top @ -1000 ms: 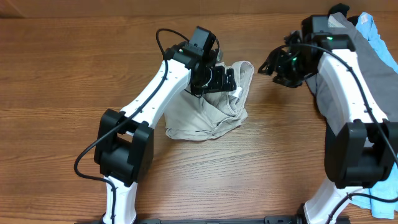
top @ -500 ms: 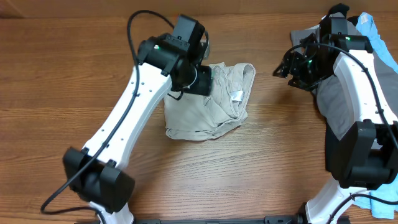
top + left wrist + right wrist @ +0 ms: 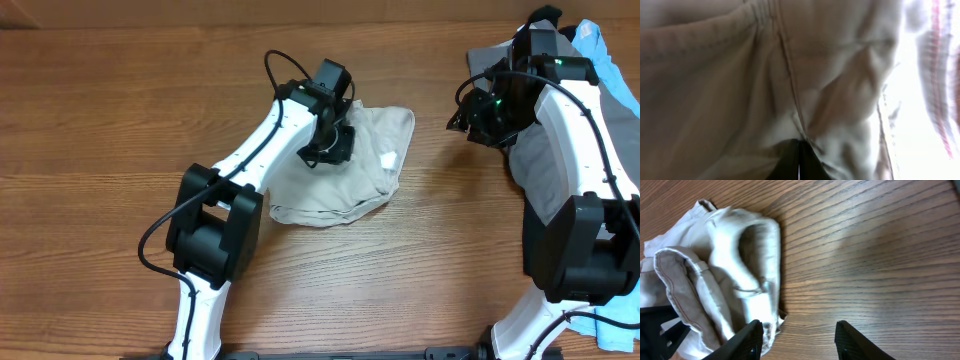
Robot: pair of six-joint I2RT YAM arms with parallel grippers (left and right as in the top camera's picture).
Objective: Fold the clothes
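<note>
shorts (image 3: 350, 190): showing light beige, plain
tag (image 3: 385, 160): showing white
table (image 3: 100, 120): showing brown wood grain
big garment (image 3: 530, 172): showing grey
far-right garment (image 3: 598, 45): showing light blue
arm links (image 3: 568, 125): showing white, joints black

The desk (image 3: 100, 120) is brown wood with grain running side to side, bare across its left half. At its right edge lies a grey garment (image 3: 622, 140), spread flat and partly hidden. A light blue garment (image 3: 597, 42) shows at the far right corner, touching the grey one.
</note>
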